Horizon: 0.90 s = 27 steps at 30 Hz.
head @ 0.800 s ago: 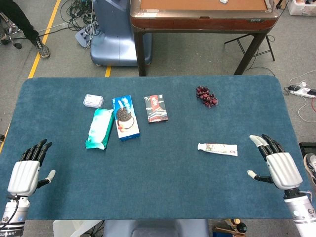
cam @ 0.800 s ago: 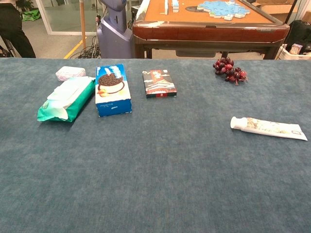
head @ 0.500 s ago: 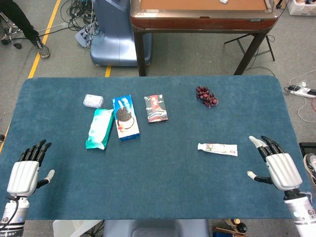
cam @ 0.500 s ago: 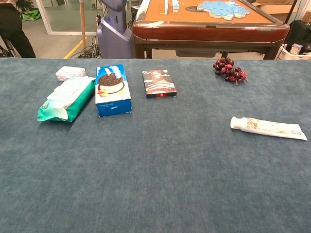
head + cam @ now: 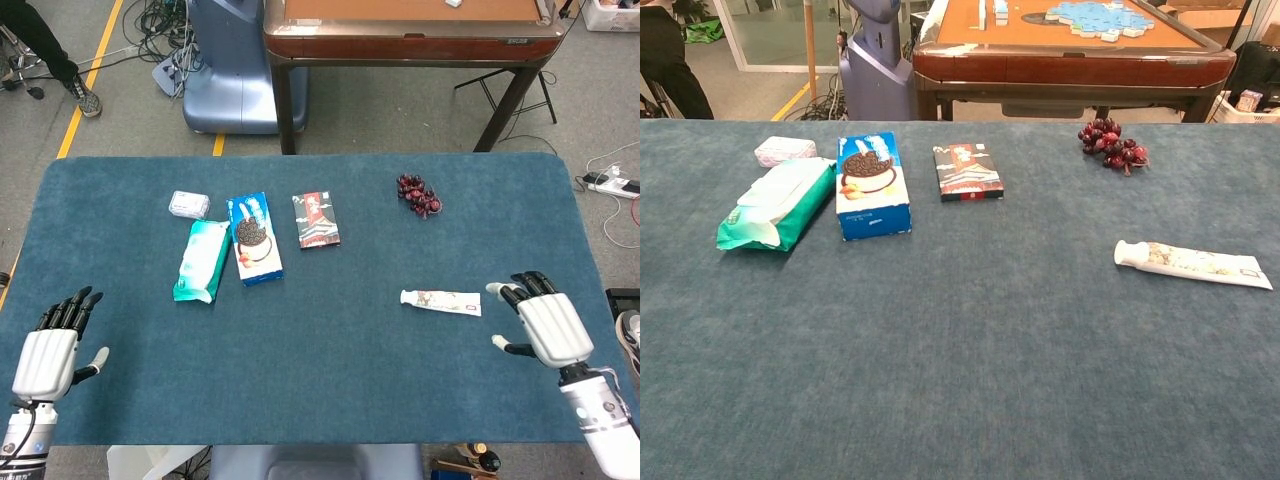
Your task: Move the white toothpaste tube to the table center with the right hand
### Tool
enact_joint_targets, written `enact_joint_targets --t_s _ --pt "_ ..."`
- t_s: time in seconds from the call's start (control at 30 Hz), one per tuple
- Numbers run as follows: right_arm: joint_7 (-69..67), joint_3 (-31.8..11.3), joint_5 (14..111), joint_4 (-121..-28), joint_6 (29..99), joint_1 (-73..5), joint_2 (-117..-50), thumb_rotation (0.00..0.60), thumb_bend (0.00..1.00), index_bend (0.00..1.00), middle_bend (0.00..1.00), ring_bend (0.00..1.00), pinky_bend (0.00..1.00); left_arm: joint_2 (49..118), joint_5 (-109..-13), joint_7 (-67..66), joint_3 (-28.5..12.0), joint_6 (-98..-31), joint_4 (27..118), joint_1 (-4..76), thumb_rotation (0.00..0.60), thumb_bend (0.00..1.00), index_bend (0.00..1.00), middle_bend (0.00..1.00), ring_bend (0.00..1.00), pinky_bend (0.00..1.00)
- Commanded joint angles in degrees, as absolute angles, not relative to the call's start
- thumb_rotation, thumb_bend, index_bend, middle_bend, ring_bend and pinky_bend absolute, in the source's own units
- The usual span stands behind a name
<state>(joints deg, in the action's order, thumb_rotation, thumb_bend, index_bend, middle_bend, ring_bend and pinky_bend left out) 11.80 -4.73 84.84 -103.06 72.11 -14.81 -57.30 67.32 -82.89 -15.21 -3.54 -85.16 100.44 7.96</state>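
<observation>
the white toothpaste tube (image 5: pixel 441 301) is lying flat on the blue table (image 5: pixel 330 400), over on the right side, cap end pointing toward the middle, crimped end toward the right edge. it hasn't budged across the last second, same spot in both views, so it's nowhere near the center yet.

what has changed is our right hand (image 5: pixel 535 322). it's slid in from the right edge and a bit forward, so now its fingertips (image 5: pixel 505 291) sit just beside the tube's crimped end instead of well off to the side. no contact that we can see though. fingers are spread apart and holding nothing, thumb sticking out to the left. so we'd say we're mid-reach, grasp not started. the chest view doesn't catch the hand at all, only the tube (image 5: pixel 1192 264).

our left hand (image 5: pixel 55 349) is parked at the near left corner, fingers loosely extended, nothing in it, barely drifted.

the rest of the stuff is all up the far side and well clear of the path: grapes (image 5: pixel 417 195) behind the tube, a dark red box (image 5: pixel 316 220), the blue cookie box (image 5: pixel 253 238), a green wipes pack (image 5: pixel 201 261) touching it, and a little clear packet (image 5: pixel 189 204). center of the table looks free for the drop, we reckon.
</observation>
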Motion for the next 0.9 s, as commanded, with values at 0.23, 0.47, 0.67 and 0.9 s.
enact_joint_targets --t_s 0.23,0.47,0.67,0.9 --pt "22.2 -8.6 71.9 -98.0 58.1 -25.4 -65.1 0.6 0.18 0.3 0.39 0.21 0.17 66.0 -82.7 -14.2 -2.8 -85.5 100.7 6.8 0.6 0.24 0.12 0.08 0.13 0.13" --pt "26.2 -8.6 66.0 -91.0 53.1 -30.2 -72.6 0.6 0.21 0.3 0.37 0.21 0.19 65.0 -82.7 -13.7 -2.5 -85.9 101.1 6.1 0.6 0.24 0.12 0.08 0.13 0.13" --pt "29.1 -7.9 62.3 -86.1 50.6 -33.0 -77.2 0.6 0.27 0.3 0.37 0.21 0.19 64.4 -82.5 -13.3 -2.2 -85.6 101.2 5.7 0.6 0.24 0.12 0.08 0.13 0.13" --pt "30.1 -7.4 60.4 -83.4 50.0 -34.7 -79.9 0.6 0.27 0.3 0.37 0.21 0.19 64.2 -82.2 -12.8 -2.1 -85.2 100.9 5.5 0.6 0.24 0.12 0.08 0.13 0.13"
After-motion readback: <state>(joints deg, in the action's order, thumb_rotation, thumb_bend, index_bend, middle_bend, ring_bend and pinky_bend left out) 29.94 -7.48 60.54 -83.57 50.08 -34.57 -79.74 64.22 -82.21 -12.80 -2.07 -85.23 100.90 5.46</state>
